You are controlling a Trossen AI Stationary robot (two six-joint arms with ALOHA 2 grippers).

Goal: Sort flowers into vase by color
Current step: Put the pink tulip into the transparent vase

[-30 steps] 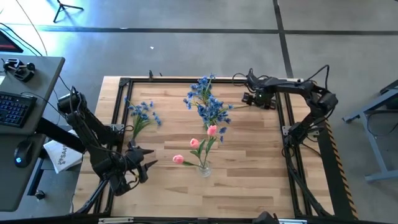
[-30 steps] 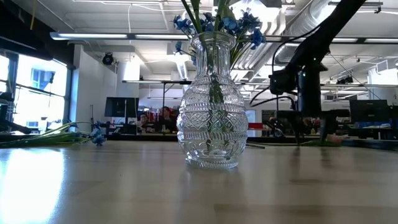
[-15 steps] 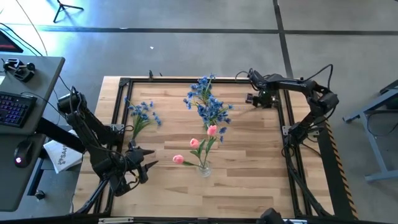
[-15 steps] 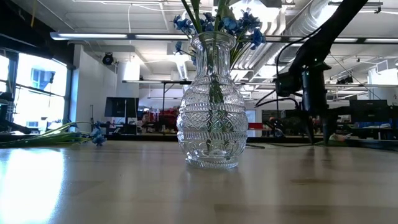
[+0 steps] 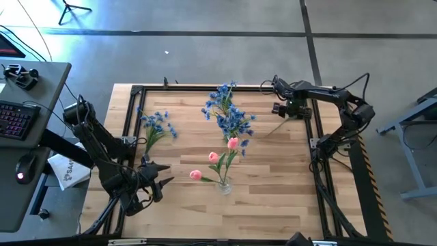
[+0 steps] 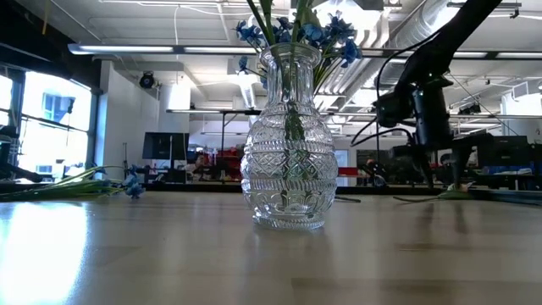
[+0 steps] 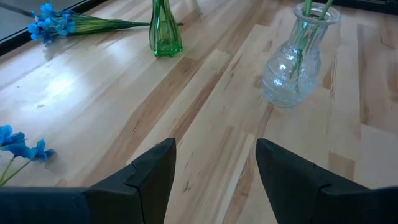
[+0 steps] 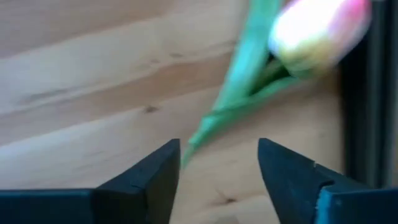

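Meanwhile, right gripper (image 5: 287, 109) was shifted further toward table's (image 5: 273, 171) far right edge within last second, fingers parted over loose pink tulip (image 8: 314, 28); stem (image 8: 239, 78) was seen lying between fingertips, ungrasped. Grasp judged imminent. Pink tulips (image 5: 222, 158) were already stood in clear vase (image 5: 224, 184), blue sprays (image 5: 229, 113) in second vase. One blue spray (image 5: 156, 123) was left lying on table. Left gripper (image 5: 158, 179) was parked open, near left.

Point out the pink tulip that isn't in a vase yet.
The tulip lying flat at the table's far right edge, under the right gripper. The other three tulips stand in the clear vase.
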